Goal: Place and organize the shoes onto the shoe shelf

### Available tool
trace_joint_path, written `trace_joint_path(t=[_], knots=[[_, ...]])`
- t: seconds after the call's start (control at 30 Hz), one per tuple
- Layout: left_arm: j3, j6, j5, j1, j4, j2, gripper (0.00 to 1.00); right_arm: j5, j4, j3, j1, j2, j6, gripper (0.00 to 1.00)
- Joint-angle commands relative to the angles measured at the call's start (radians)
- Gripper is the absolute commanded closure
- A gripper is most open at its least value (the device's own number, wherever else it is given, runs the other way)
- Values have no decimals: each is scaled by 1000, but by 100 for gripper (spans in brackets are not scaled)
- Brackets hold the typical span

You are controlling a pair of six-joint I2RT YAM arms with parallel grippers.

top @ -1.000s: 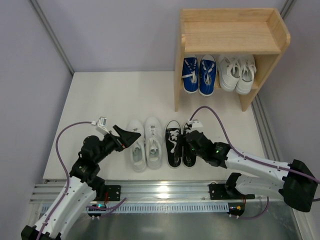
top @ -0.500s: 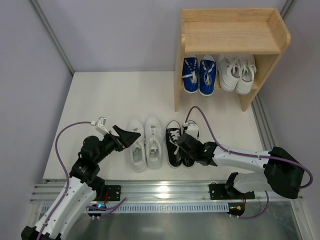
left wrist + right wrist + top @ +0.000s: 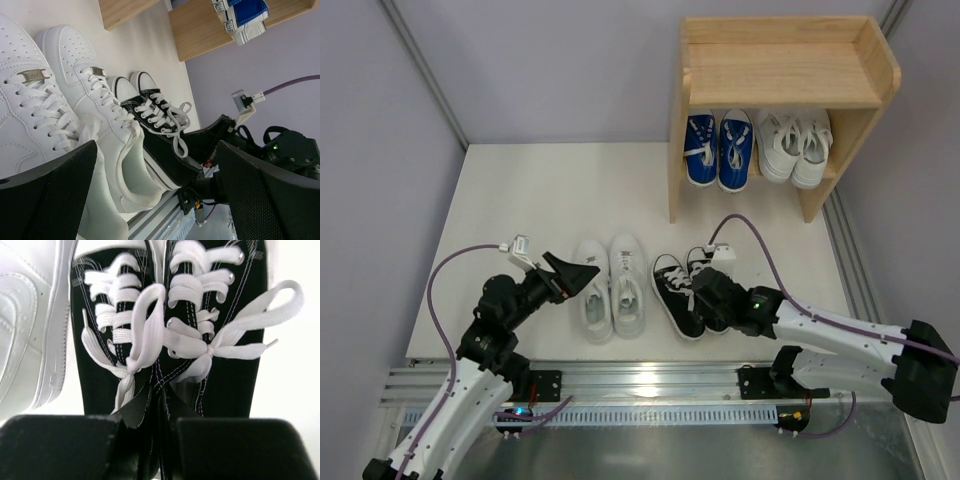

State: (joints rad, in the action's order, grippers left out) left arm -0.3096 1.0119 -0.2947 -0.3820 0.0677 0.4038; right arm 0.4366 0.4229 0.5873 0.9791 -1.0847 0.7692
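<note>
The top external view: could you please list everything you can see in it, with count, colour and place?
shoe shelf: one, light wood, far right of the table
blue sneakers: one pair, blue, lower tier, left
small white lace-ups: one pair, white, lower tier, right
white low-tops: one pair, white, on the table, near side
black sneakers: one pair, black with white laces, right of the white low-tops
table: one, white
cables: two, purple, one along each arm
left tool: one, black, open, by the white low-tops
right tool: one, black, shut on the black sneakers
</note>
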Motion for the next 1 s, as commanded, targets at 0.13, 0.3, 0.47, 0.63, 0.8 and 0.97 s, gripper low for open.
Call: trace_joint_path(t=[0.13, 0.3, 0.47, 0.63, 0.8, 0.97], knots=[[-13, -6, 0, -1, -26, -3, 0, 120, 186, 153, 1, 308, -88, 96], [-13, 2, -9, 0, -49, 21, 0, 82, 243, 236, 1, 433, -168, 96], [-17, 5, -12, 0, -63, 33, 0, 48, 276, 409, 3, 505, -335, 96], [-17, 16, -20, 0, -100, 59, 0, 149, 315, 649, 3, 487, -528, 96], [-14, 22, -34, 0, -121, 76, 0, 348, 183, 762, 3, 470, -683, 96], [-23, 19, -29, 0, -117, 69, 0, 436, -153, 776, 3, 438, -991, 96]])
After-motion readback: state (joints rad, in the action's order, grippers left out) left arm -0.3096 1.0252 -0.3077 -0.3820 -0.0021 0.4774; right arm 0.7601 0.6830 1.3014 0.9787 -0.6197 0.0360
